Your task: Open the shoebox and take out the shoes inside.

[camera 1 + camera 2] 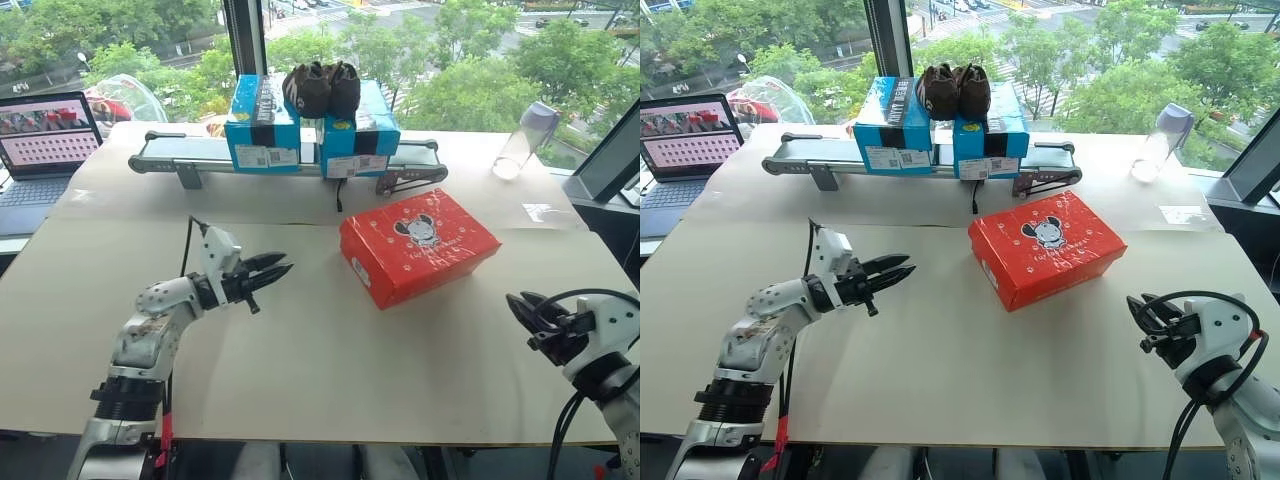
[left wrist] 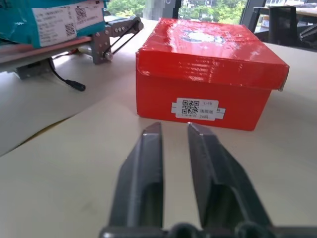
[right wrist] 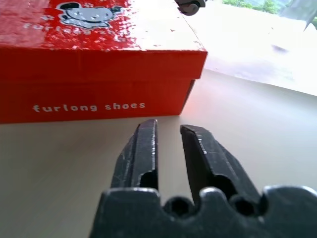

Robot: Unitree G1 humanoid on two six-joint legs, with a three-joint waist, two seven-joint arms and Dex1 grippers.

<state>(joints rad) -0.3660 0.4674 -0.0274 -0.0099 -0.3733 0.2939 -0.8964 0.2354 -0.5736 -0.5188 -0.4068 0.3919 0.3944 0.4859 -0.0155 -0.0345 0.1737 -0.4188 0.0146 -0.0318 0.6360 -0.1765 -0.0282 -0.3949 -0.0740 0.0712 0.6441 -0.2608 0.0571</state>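
The shoebox (image 1: 420, 245) sits closed on the counter (image 1: 300, 350), right of centre and turned at an angle, its lid with the mouse print seated all round. The left tool (image 1: 268, 272) hangs above the counter well to the left of the box, pointing at its labelled end; its fingers are clenched with only a narrow slit between them, grasping nothing. The right tool (image 1: 527, 312) waits near the right edge, nearer than the box and apart from it, likewise clenched and empty. To lift the lid cleanly, both tools would need to release first, then meet the overhanging lid edge from opposite ends — raising one end alone would likely drag the light box across the counter. Steadying the base while the lid tips should help. The shoes are hidden inside the box, so how they lie cannot be told, nor whether the lid fits tightly or loosely.
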